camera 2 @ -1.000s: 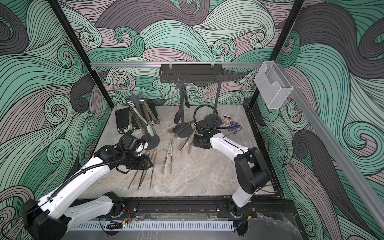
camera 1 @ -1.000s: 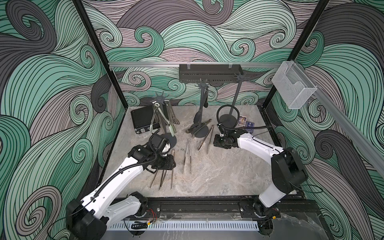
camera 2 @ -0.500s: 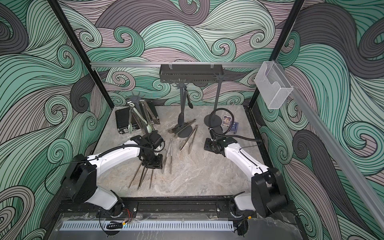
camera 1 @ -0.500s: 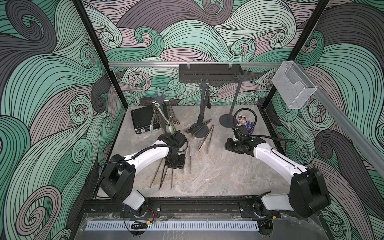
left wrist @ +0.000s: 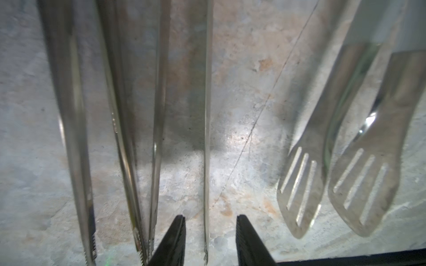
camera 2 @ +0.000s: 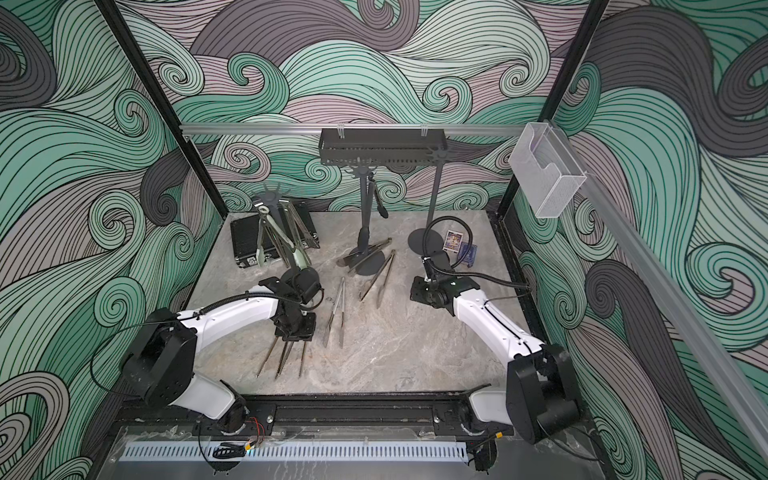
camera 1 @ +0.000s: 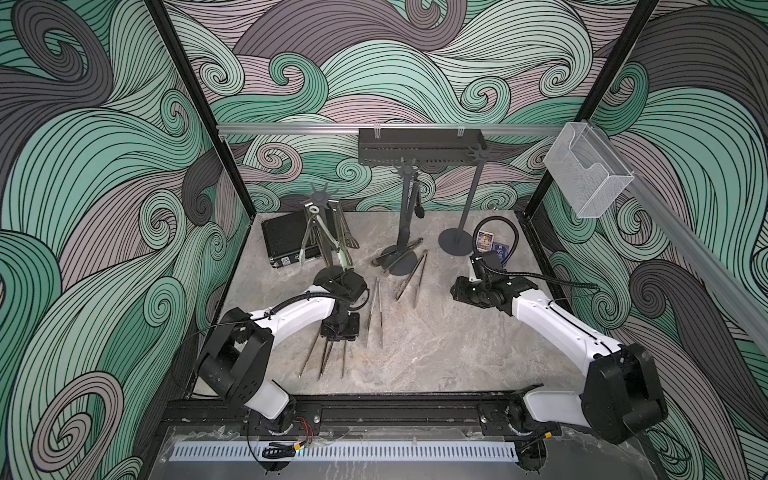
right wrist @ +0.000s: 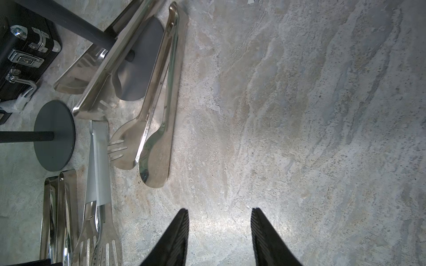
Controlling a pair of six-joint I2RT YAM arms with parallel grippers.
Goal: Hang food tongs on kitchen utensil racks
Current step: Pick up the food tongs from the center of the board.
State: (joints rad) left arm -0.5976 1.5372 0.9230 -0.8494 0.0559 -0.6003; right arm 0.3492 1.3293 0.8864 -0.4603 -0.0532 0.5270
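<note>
Three kitchen utensil racks stand at the back: left (camera 1: 323, 232), middle (camera 1: 404, 216) and right (camera 1: 470, 195). Pale-green-tipped food tongs (camera 1: 309, 243) hang on the left rack, black-tipped ones (camera 1: 417, 201) on the middle. Thin bronze pairs (camera 1: 324, 357), a white-handled pair (camera 1: 374, 307) and a steel pair (camera 1: 413, 276) lie on the table. My left gripper (camera 1: 338, 330) points down over the thin pairs, open; one thin tong arm (left wrist: 206, 138) runs between its fingers without touching them (left wrist: 210, 216). My right gripper (right wrist: 220, 209) is open over bare table (camera 1: 459, 291), right of the spoon-tipped tongs (right wrist: 156, 103).
A black case (camera 1: 286, 241) lies behind the left rack. A black slotted shelf (camera 1: 419, 145) hangs on the back rail, a clear basket (camera 1: 586, 174) on the right rail. Two cards (camera 1: 484, 240) lie near the right rack's foot (camera 1: 457, 243). Another pair rests on the middle rack's foot (camera 1: 397, 257).
The left arm has lowered and turned its gripper over the thin tongs, and its jaws have narrowed. The right gripper has drawn back to the right, away from the middle rack's foot.
</note>
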